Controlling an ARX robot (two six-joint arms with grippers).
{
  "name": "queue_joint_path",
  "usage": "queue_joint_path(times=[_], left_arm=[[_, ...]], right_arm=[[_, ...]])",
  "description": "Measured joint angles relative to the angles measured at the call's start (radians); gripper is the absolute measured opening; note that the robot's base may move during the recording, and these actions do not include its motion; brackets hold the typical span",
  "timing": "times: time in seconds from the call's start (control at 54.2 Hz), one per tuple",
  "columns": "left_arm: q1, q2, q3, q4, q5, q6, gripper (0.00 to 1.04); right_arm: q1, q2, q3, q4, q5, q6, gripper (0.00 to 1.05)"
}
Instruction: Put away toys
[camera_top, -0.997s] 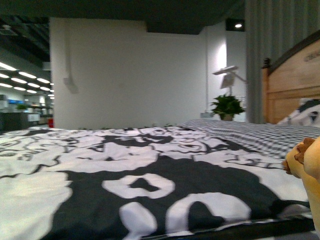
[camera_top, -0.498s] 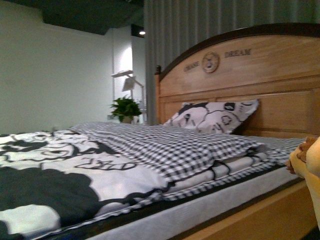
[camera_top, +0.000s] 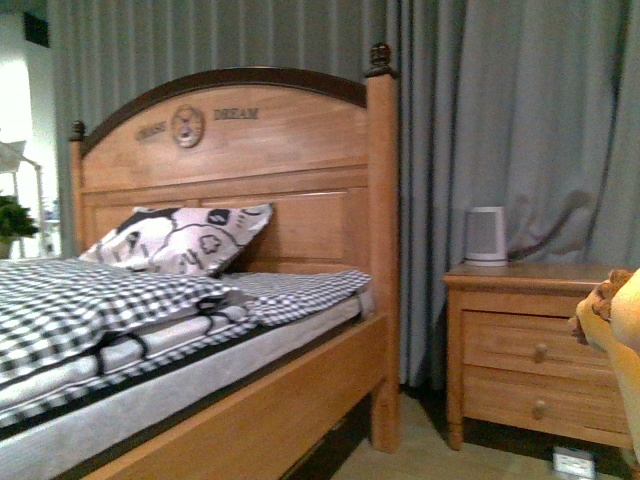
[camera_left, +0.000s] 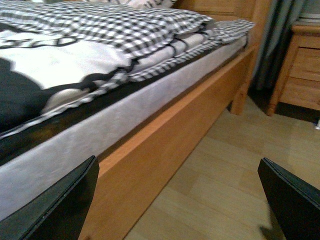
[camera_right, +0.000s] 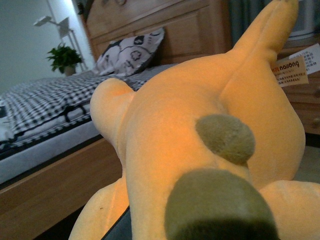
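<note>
- At the left wrist, the left pincer hangs wide open above the floor beside the bed, holding nothing.
- Right pincer is buried behind the plush toy, so I can't tell its grip.
- Toy: plump, orange-yellow, two olive-brown patches, up off the floor, nearer than the nightstand.
- Its tag seems to read "nailong"; the headboard says "DREAM".
- Body runs lengthwise away from the right wrist camera, tapered limb furthest out.
</note>
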Motion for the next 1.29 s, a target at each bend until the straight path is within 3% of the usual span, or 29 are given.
queue_joint_path(times=[1.292], left_arm=[[0.0, 0.001, 0.0, 0.0, 0.0, 0.0, 0.99]], right_arm=[[-0.001, -0.002, 0.0, 0.0, -0.002, -0.001, 0.19]])
